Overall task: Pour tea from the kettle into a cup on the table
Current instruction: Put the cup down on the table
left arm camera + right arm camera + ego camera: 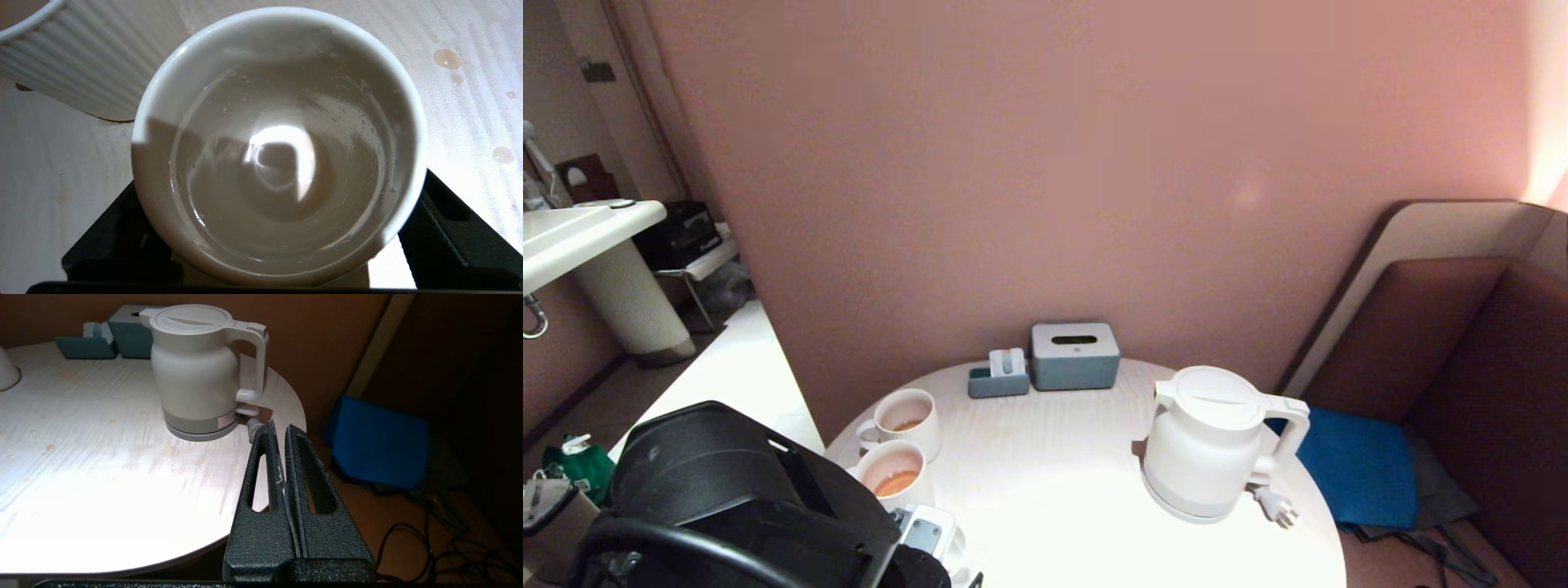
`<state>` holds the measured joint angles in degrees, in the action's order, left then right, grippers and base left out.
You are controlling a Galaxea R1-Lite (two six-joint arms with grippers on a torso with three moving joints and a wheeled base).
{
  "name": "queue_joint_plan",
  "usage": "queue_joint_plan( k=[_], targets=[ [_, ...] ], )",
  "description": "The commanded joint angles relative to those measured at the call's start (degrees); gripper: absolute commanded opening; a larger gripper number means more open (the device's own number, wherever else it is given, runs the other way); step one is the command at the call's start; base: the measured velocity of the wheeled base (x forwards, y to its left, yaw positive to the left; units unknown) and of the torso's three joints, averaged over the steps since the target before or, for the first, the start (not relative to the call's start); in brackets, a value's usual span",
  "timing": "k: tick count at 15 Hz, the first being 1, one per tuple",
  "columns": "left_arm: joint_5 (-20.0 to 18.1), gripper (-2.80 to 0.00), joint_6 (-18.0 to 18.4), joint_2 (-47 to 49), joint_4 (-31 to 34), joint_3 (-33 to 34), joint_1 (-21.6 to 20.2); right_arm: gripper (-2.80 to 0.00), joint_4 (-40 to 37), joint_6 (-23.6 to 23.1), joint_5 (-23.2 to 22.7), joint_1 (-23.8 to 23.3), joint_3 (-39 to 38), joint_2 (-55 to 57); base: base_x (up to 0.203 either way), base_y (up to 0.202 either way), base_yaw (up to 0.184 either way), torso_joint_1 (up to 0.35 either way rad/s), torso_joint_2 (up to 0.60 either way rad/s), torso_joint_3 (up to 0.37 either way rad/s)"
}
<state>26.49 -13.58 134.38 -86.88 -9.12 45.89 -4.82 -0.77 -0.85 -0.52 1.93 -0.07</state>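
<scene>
The white electric kettle [1209, 445] stands upright on the tabletop [1045, 490], spout toward the blue-grey tissue box [1075, 355], handle opposite. Left of the kettle, the left pincer [278, 228] clasps the small cup [278, 147]. Well short of the kettle's plug [1276, 506], the right pincer [282, 430] is pressed together, empty.

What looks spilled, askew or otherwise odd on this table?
Small tea-coloured drops lie on the table beside the cup, so some liquid has missed. The kettle stands upright, lid on.
</scene>
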Motion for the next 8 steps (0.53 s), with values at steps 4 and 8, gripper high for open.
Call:
queue_joint_plan(
  k=[4, 8],
  targets=[
    [0.1, 0.00, -0.5, -1.8, -3.1, 1.4, 0.0, -2.80, 0.0, 0.0, 0.0, 0.0, 0.0, 0.1, 0.000, 0.000, 0.000, 0.000, 0.00, 0.000],
    [-0.4, 0.00, -1.1, -5.0, -3.1, 6.9, 0.0, -2.80, 0.0, 0.0, 0.0, 0.0, 0.0, 0.1, 0.000, 0.000, 0.000, 0.000, 0.00, 0.000]
  ],
)
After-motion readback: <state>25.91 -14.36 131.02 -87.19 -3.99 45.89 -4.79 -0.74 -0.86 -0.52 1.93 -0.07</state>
